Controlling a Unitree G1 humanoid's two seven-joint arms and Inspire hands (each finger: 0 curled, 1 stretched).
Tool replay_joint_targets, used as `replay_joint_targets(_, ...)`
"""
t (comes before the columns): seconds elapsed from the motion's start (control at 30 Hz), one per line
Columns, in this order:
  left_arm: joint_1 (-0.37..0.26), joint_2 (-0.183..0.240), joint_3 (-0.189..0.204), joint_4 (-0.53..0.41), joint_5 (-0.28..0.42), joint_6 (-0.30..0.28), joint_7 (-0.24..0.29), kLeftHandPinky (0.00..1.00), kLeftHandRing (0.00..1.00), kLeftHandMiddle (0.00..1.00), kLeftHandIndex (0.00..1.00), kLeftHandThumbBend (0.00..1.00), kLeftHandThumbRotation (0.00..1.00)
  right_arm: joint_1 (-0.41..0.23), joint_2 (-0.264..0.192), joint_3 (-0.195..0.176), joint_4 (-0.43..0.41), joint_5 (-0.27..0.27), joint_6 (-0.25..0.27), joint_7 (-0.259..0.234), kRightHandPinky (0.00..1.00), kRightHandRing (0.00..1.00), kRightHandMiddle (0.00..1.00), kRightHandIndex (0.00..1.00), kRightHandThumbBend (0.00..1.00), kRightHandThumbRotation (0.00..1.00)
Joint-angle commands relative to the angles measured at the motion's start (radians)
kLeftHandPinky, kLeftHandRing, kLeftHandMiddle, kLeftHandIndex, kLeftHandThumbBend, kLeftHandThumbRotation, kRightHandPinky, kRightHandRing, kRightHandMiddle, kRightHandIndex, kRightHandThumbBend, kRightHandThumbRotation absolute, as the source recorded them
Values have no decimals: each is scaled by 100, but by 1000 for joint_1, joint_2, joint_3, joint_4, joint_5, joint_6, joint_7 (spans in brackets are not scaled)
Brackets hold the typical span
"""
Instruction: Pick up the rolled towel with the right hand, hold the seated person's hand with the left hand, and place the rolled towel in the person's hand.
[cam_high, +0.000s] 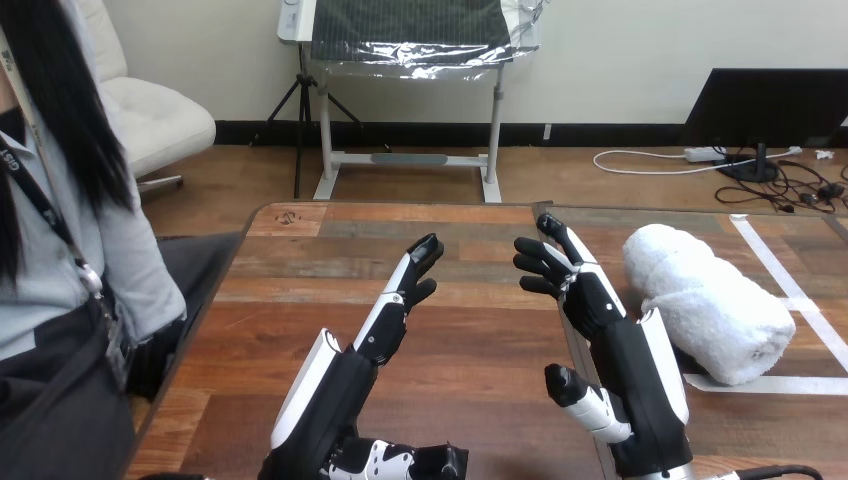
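Observation:
A white rolled towel (708, 301) lies on the wooden table (470, 330) at the right, inside white tape lines. My right hand (620, 350) is raised just left of the towel, fingers straight and spread, palm facing left, holding nothing and apart from the towel. My left hand (345, 385) is raised over the middle of the table, its fingers extended toward the far edge, open and holding nothing. The person sits at the table's left side; their arm (150, 290) hangs beside the table edge, and their hand is hidden below it.
White tape lines (790, 290) mark a box on the table's right part around the towel. The bare wood between my hands and the far edge (400, 207) holds nothing.

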Motion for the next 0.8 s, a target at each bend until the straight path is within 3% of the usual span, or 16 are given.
replay_joint_targets(0.0,-39,-6,17,-53,5,-7,14,95,100,100,100,100,71,-46,-6,-7,0,5,-12,-9,79,84,87,94,100,90)
replay_joint_targets(0.77,-41,-14,22,-40,7,-14,20,95,100,100,100,100,72,-41,-7,-7,-1,1,-11,-13,79,84,86,94,100,89)
